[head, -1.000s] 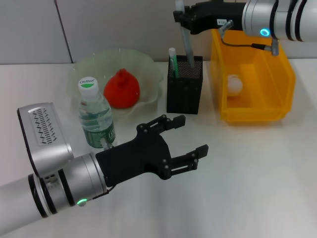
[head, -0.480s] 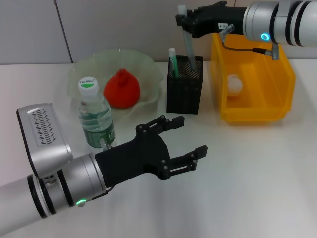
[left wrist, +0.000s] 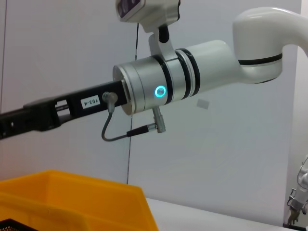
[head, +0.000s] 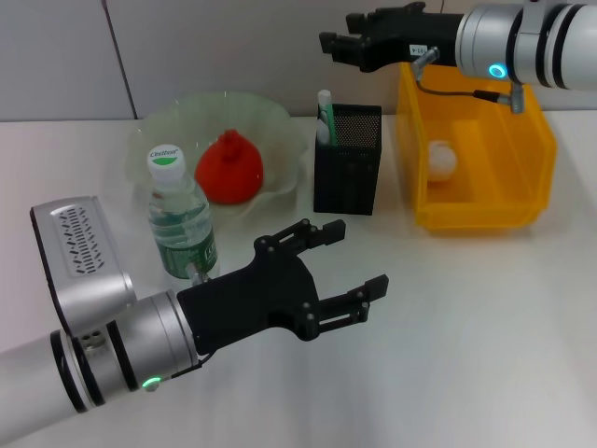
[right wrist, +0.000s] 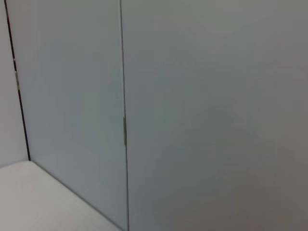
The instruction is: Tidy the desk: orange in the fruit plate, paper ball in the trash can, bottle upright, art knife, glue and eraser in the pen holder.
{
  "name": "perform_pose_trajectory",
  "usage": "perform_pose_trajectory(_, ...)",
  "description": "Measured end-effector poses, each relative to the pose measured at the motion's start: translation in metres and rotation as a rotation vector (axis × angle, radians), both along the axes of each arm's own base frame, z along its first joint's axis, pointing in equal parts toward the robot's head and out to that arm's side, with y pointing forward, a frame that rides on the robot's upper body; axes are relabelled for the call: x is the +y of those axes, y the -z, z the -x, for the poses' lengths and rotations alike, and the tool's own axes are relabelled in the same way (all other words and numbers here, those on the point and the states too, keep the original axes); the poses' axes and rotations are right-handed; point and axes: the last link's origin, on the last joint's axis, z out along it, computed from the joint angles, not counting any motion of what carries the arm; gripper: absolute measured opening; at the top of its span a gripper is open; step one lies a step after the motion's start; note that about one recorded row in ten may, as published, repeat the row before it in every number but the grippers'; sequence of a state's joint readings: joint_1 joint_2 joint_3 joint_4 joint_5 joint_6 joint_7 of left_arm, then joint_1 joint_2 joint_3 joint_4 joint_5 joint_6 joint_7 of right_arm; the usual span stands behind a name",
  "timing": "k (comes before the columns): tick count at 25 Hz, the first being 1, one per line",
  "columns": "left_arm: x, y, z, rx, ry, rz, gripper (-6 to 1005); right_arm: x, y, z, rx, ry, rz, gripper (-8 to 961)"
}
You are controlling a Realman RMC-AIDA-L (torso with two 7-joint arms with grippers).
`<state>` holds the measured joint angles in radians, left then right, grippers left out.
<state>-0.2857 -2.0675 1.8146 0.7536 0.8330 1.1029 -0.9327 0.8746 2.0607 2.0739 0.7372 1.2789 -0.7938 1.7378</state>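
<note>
A red-orange orange (head: 229, 168) lies in the pale green fruit plate (head: 280, 126). In front of the plate the bottle (head: 179, 219) stands upright with its green-and-white cap on. The black mesh pen holder (head: 347, 173) has a green-and-white glue stick (head: 324, 112) poking out beside the end of a grey stick. A white paper ball (head: 441, 159) rests in the yellow trash can (head: 480, 210). My right gripper (head: 343, 35) hangs open above the pen holder, holding nothing. Low over the table's front, right of the bottle, my left gripper (head: 357, 254) is open and holds nothing.
A grey wall runs behind the table. In the left wrist view the right arm (left wrist: 163, 89) reaches across above the trash can's rim (left wrist: 72, 192). The right wrist view shows only wall panels and a strip of table.
The grey stick that my right gripper held over the pen holder has left its fingers and dropped into the holder, its end still showing beside the glue stick. The left arm has barely moved.
</note>
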Motion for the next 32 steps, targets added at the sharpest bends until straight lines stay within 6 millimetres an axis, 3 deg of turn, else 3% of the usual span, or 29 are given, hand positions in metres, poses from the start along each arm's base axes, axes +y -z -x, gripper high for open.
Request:
perform_pose_trajectory(4,0.001,-0.002,0.002,0.001,-0.007,-0.005,815,-0.006,-0.007,-0.001,0.055,-0.069,-0.034,441)
perform_pose_trajectory(10,0.002,-0.004,0.005,0.001,-0.015,-0.015,815,-0.015,-0.013,-0.009,0.080,-0.102,-0.035,676)
perform_pose_trajectory(16,0.006,-0.011,0.008,-0.003,-0.032,-0.033,815,-0.029,-0.022,-0.024,0.103,-0.138,-0.049,773)
perform_pose_trajectory(32,0.013,-0.041,0.025,0.007,-0.051,-0.011,815,-0.096,-0.048,-0.057,0.177,-0.345,-0.011,769)
